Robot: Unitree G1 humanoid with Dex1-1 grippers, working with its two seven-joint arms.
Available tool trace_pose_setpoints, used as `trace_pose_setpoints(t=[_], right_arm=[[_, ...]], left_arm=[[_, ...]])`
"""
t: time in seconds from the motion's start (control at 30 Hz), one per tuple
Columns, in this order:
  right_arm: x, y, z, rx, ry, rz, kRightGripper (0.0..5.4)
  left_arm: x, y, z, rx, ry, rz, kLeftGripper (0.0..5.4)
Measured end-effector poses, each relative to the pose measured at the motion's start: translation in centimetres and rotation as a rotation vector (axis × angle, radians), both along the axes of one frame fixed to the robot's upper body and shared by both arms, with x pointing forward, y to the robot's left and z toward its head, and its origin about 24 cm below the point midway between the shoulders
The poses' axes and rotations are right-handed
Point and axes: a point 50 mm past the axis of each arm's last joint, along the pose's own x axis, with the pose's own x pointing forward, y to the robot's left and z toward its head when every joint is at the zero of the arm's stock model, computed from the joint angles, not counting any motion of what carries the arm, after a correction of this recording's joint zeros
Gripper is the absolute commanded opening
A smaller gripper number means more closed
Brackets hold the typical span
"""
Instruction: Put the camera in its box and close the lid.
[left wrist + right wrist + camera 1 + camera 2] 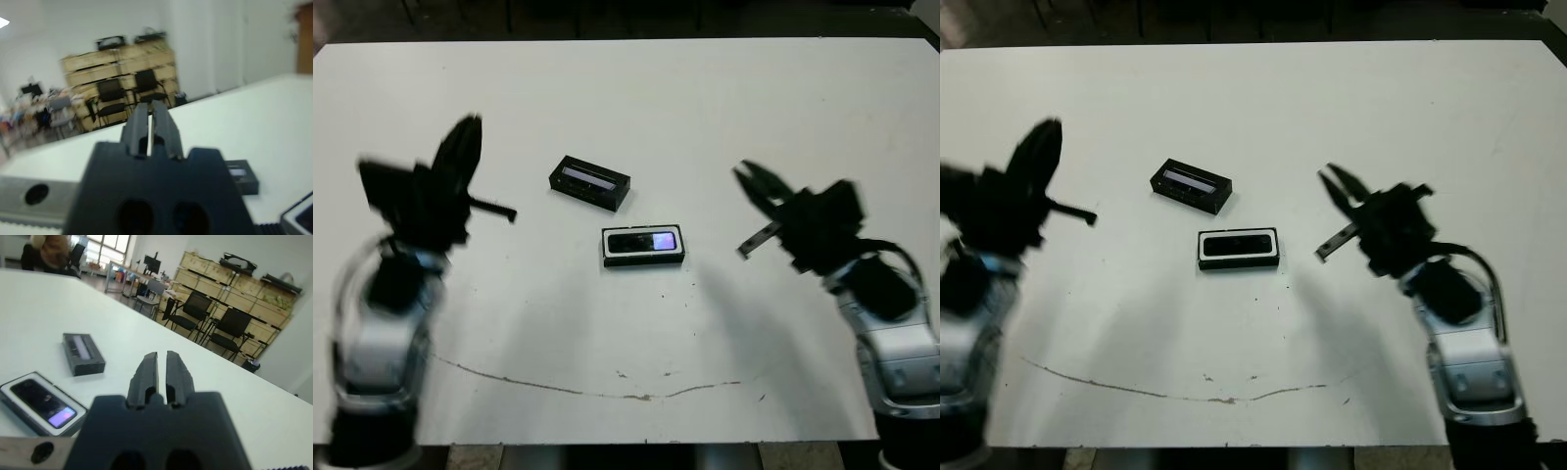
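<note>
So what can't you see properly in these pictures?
- Left gripper: smeared by motion blur in the head views.
- Box: cut off by the left wrist picture's edge.
- Whether the camera sits fully down in the box: too small to tell.
- Lid: what is under it stays hidden.

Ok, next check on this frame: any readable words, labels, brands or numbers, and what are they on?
None can be read.
camera, lying in the box: glossy face shows only a blue-purple reflection, no text.
lid: plain window strip, no legible marking.
Crates in the room behind, in the wrist views: too blurred to tell.
</note>
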Motion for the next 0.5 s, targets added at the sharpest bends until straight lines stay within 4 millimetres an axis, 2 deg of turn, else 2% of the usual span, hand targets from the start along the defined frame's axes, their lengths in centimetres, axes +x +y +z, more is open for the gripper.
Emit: trace_pose_setpoints(t=[0.13, 0.27, 0.37, 0.5], right_arm=[[-0.1, -0.6, 1.0, 0.048, 0.005, 0.008, 0.02], [-0.2, -0.5, 1.3, 0.079, 0.018, 0.028, 0.02], [-0.4, -0.3, 1.6, 0.091, 0.018, 0.043, 0.02], [-0.6, -0.4, 1.7, 0.093, 0.014, 0.032, 0.02]], left_arm=[[2.7, -0.8, 3.9, 0.275, 0.129, -0.15, 0.0], [5.9, -1.7, 5.8, 0.477, 0.28, -0.238, 0.0], [8.3, -2.8, 6.0, 0.555, 0.39, -0.25, 0.0], [10.6, -5.2, 4.4, 0.615, 0.523, -0.304, 0.0]])
